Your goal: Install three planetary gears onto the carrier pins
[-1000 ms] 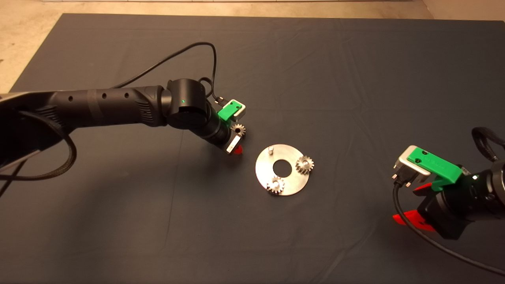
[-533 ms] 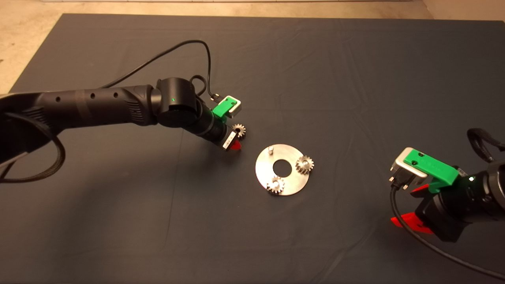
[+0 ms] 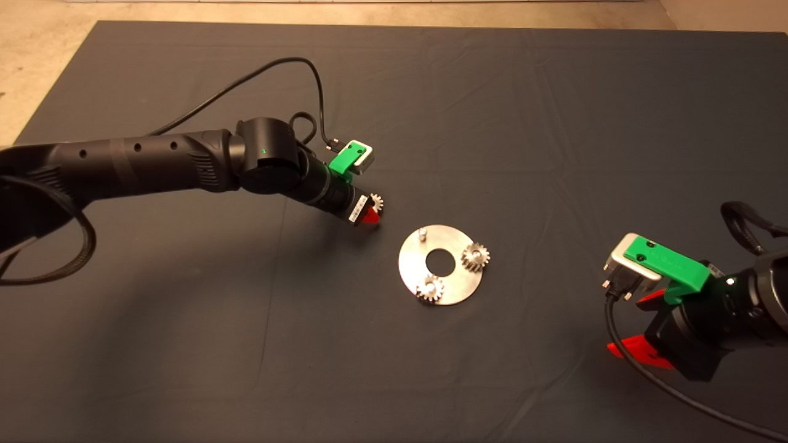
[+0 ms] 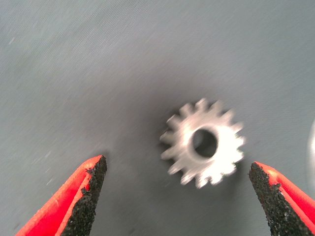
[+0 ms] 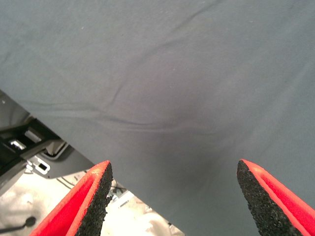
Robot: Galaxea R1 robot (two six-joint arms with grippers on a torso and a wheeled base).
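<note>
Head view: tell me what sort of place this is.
Probably a robot test bench for assembly work. A dark mat covers the table, a shiny metal disc with gears and a bare pin lies on it, and the left hand hovers open over a loose gear.

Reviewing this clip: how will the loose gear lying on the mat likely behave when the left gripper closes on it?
The loose gear looks like solid metal, so probably rigid and heavy for its size. It lies flat on the mat, so rolling seems unlikely. Its shiny toothed rim may slip or twist between the open left gripper's pads.
</note>
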